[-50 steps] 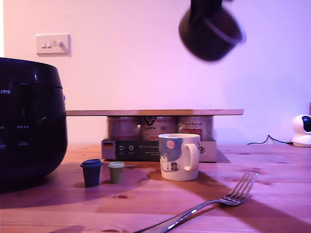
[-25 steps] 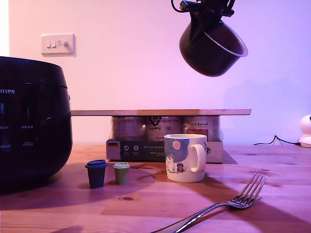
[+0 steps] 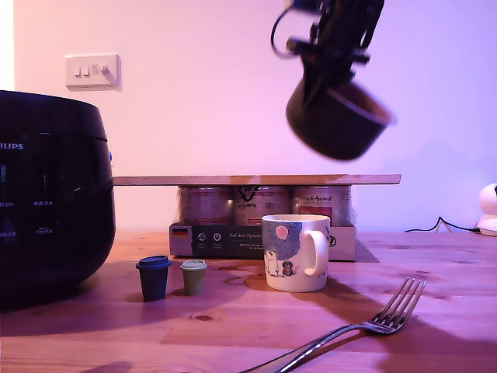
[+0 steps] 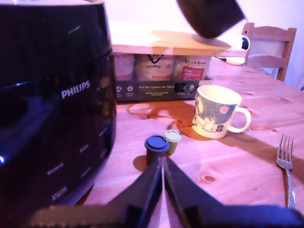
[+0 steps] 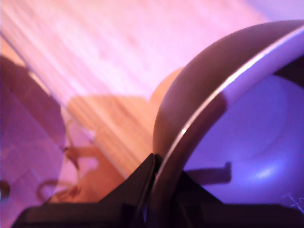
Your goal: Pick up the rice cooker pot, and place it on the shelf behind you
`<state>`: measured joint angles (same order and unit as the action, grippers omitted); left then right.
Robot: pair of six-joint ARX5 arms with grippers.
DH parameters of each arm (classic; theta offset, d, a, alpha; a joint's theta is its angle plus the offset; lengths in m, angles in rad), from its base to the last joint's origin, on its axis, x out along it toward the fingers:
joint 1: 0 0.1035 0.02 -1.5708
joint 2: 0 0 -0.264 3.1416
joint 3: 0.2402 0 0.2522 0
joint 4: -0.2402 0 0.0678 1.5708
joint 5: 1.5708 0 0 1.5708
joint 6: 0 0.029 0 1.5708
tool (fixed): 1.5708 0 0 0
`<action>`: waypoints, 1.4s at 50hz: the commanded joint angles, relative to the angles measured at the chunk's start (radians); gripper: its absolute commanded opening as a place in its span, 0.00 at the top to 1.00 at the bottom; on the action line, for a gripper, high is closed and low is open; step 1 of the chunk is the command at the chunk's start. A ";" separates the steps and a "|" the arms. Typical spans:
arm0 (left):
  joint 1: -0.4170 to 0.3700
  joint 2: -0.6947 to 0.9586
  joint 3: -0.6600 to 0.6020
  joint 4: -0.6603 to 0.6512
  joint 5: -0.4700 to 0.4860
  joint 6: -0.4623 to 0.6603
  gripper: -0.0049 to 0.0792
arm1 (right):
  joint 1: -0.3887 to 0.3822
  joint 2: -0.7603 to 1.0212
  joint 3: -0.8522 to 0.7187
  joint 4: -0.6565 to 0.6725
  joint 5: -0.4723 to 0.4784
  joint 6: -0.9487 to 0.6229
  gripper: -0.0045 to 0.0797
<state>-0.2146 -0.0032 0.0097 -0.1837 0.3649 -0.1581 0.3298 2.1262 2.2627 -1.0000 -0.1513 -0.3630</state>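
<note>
Rice cooker pot (image 3: pixel 335 122) lower; second tool (image 5: pixel 159 178) clamps its rim.

Pot aloft over the shelf, table things spread below.

In the exterior view, the rice cooker pot (image 3: pixel 336 122) hung tilted in my second gripper (image 5: pixel 161 173), above the shelf (image 3: pixel 256 179) toward its 3 o'clock end and apart from it. The shelf lay across the cans (image 3: pixel 260 204), which stood in a box (image 3: pixel 233 241). The mug (image 3: pixel 294 252) stood before the box; at its 9 o'clock, two small cups (image 3: pixel 154 277) stood side by side, then the cooker body (image 3: pixel 50 194). The fork (image 3: pixel 365 328) lay at the mug's 5 o'clock.
</note>
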 commanded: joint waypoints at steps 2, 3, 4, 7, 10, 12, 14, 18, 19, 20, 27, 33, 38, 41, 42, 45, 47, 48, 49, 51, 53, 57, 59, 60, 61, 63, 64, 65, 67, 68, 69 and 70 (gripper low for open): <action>-0.003 -0.010 -0.030 -0.028 0.000 0.001 0.96 | 0.008 -0.040 0.030 0.023 0.000 -0.007 0.96; -0.003 -0.010 -0.030 -0.028 0.000 0.001 0.96 | 0.008 -0.040 0.030 0.018 0.000 -0.007 0.96; -0.003 -0.010 -0.030 -0.028 0.000 0.001 0.96 | 0.008 -0.040 0.030 0.013 -0.001 -0.007 0.96; -0.003 -0.010 -0.030 -0.028 0.000 0.001 0.96 | 0.008 -0.036 0.030 0.000 -0.007 -0.007 0.96; -0.003 -0.010 -0.030 -0.029 0.000 0.001 0.96 | 0.008 -0.030 0.030 -0.010 -0.009 -0.007 0.96; -0.003 -0.010 -0.030 -0.028 0.000 0.001 0.96 | 0.008 -0.026 0.030 -0.017 -0.017 -0.007 0.96; -0.003 -0.010 -0.030 -0.029 0.000 0.001 0.96 | 0.008 -0.022 0.030 -0.021 -0.026 -0.008 0.96; -0.003 -0.010 -0.030 -0.029 0.000 0.001 0.96 | 0.011 -0.014 0.030 -0.023 -0.034 -0.013 0.96; -0.003 -0.010 -0.030 -0.029 0.000 0.001 0.96 | 0.013 -0.013 0.030 -0.023 -0.034 -0.013 0.95; -0.003 -0.010 -0.030 -0.029 0.000 0.001 0.96 | 0.014 -0.012 0.030 -0.023 -0.033 -0.018 0.93; -0.003 -0.010 -0.030 -0.029 0.000 0.001 0.96 | 0.026 -0.012 0.030 -0.003 -0.033 -0.034 0.80; -0.003 -0.010 -0.030 -0.029 0.000 0.001 0.96 | 0.030 -0.012 0.030 0.009 -0.032 -0.034 0.80; -0.003 -0.010 -0.030 -0.029 0.000 0.001 0.96 | 0.030 -0.011 0.030 0.009 -0.032 -0.034 0.80; -0.003 -0.010 -0.030 -0.029 0.000 0.001 0.96 | 0.030 -0.010 0.030 0.009 -0.029 -0.034 0.80; -0.003 -0.010 -0.030 -0.029 0.000 0.001 0.96 | 0.030 -0.010 0.030 0.009 -0.027 -0.034 0.80; -0.003 -0.010 -0.030 -0.029 0.000 0.001 0.96 | 0.030 -0.010 0.030 0.014 -0.018 -0.034 0.79; -0.003 -0.010 -0.030 -0.029 0.000 0.001 0.96 | 0.030 -0.010 0.030 0.016 -0.013 -0.034 0.79; -0.003 -0.010 -0.030 -0.029 0.000 0.001 0.96 | 0.030 -0.010 0.030 0.017 -0.013 -0.034 0.78; -0.003 -0.010 -0.030 -0.029 0.000 0.001 0.96 | 0.030 -0.010 0.030 0.017 -0.013 -0.034 0.77; -0.003 -0.010 -0.030 -0.029 0.000 0.001 0.96 | 0.030 -0.010 0.030 0.016 -0.013 -0.034 0.77; -0.003 -0.010 -0.030 -0.029 0.000 0.001 0.96 | 0.030 -0.010 0.030 0.016 -0.013 -0.033 0.77; -0.003 -0.010 -0.030 -0.029 0.000 0.001 0.96 | 0.030 -0.014 0.031 0.023 -0.013 -0.029 0.77; -0.003 -0.010 -0.030 -0.029 0.000 0.001 0.96 | 0.031 -0.016 0.032 0.026 -0.014 -0.029 0.77; -0.003 -0.010 -0.030 -0.029 0.000 0.001 0.96 | 0.032 -0.016 0.034 0.027 -0.014 -0.029 0.77; -0.003 -0.010 -0.030 -0.029 0.000 0.001 0.96 | 0.032 -0.016 0.037 0.027 -0.014 -0.029 0.77; -0.003 -0.010 -0.030 -0.029 0.000 0.001 0.96 | 0.032 -0.016 0.044 0.026 -0.014 -0.027 0.77; -0.003 -0.010 -0.030 -0.029 0.000 0.001 0.96 | 0.032 -0.017 0.047 0.026 -0.014 -0.026 0.77; -0.003 -0.010 -0.030 -0.029 0.000 0.001 0.96 | 0.032 -0.017 0.051 0.024 -0.014 -0.026 0.77; -0.003 -0.010 -0.030 -0.029 0.000 0.001 0.96 | 0.032 -0.017 0.059 0.021 -0.014 -0.024 0.77; -0.003 -0.010 -0.030 -0.029 0.000 0.001 0.96 | 0.032 -0.017 0.063 0.021 -0.014 -0.022 0.77; -0.003 -0.010 -0.030 -0.029 0.000 0.001 0.96 | 0.032 -0.018 0.068 0.020 -0.014 -0.018 0.77; -0.003 -0.010 -0.030 -0.029 0.000 0.001 0.96 | 0.032 -0.018 0.073 0.019 -0.014 -0.017 0.77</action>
<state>-0.2146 -0.0032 0.0101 -0.1841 0.3649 -0.1581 0.3614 2.1262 2.2921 -0.9916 -0.1684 -0.3916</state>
